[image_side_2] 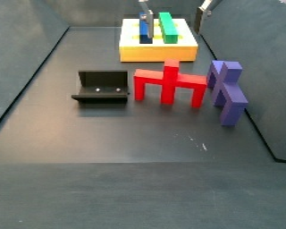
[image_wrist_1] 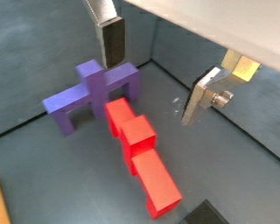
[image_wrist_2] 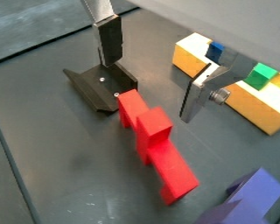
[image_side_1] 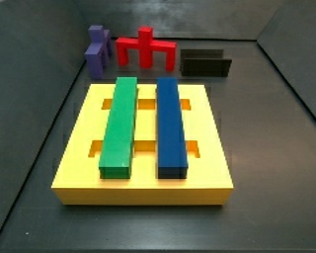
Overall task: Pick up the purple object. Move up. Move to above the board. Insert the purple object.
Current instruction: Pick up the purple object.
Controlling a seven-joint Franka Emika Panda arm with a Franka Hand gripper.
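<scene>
Purple object (image_wrist_1: pixel 92 94) lies below the gripper (image_wrist_1: pixel 160 74), unheld.

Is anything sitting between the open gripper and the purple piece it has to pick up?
Nothing visible blocks it. In both wrist views the gripper hangs open above the floor, apart from everything. The purple object stands free; the red piece stands close beside it, and the fixture is beyond that.

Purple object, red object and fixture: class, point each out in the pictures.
purple object (image_side_2: pixel 227 88), side view, on its front face.
red object (image_side_2: pixel 170 83), side view, on its crossbar.
fixture (image_side_2: pixel 101 88), side view, on its upright back plate.
</scene>
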